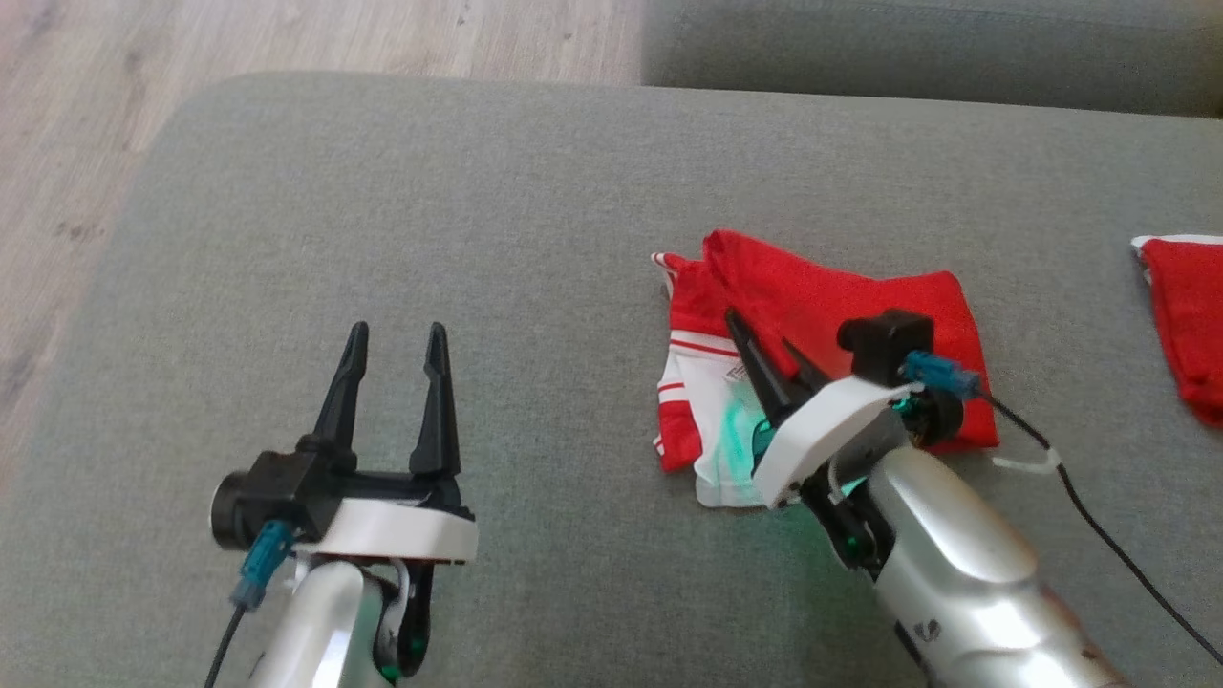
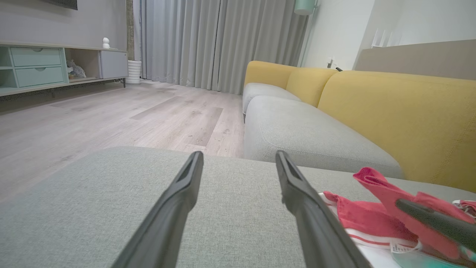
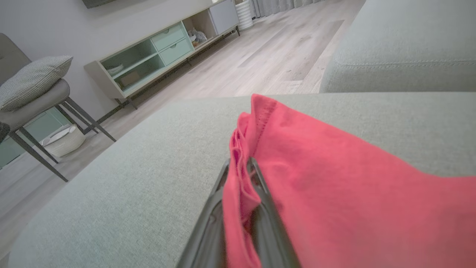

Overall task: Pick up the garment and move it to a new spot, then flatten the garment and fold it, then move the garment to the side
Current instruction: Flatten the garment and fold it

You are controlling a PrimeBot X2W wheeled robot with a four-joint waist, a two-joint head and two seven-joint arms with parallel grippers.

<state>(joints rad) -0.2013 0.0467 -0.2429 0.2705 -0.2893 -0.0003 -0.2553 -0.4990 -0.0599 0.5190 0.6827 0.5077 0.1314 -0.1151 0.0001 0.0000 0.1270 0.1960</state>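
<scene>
The garment (image 1: 841,306) is a red piece with white striped trim, lying bunched on the grey cushion (image 1: 382,210) right of the middle. My right gripper (image 1: 760,331) rests on its left part, pointing up and to the left. In the right wrist view this gripper (image 3: 238,166) is shut on a raised fold of the garment's red cloth (image 3: 334,178). My left gripper (image 1: 397,334) hovers open over bare cushion to the left, well apart from the garment. In the left wrist view its fingers (image 2: 186,190) stand wide, with the garment (image 2: 357,219) at the lower right.
A second red cloth (image 1: 1185,315) lies at the cushion's right edge. Wooden floor (image 1: 287,38) lies beyond the cushion's left and far-left edges. A grey sofa seat (image 1: 908,38) with yellow backs (image 2: 401,111) stands behind. A black cable (image 1: 1099,516) trails from my right wrist.
</scene>
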